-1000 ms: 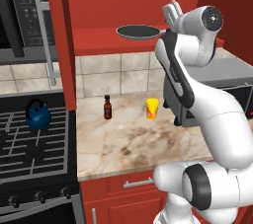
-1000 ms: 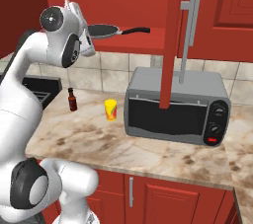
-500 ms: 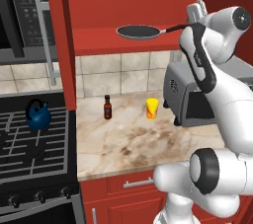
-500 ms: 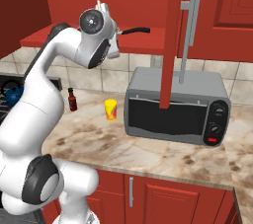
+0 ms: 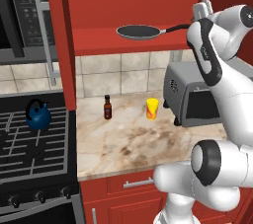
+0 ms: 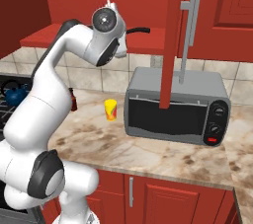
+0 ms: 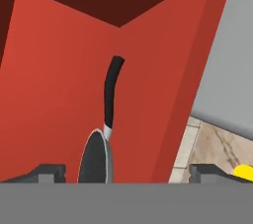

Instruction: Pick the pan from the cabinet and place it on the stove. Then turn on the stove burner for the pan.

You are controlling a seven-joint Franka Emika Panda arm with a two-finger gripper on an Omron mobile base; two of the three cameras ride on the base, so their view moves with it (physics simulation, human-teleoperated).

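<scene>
Pincer (image 7: 126, 173) spread apart, empty, near slim black handle of dark grey round pan (image 5: 139, 32) on red cabinet shelf (image 5: 99, 39)

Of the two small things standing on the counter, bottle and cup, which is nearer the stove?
The dark bottle: it stands left of the yellow cup, closer to the stove, while the cup sits beside the toaster oven.

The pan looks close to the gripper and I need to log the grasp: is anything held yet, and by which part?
Nothing is held. The gripper is open, and the pan lies free on the cabinet shelf.
</scene>
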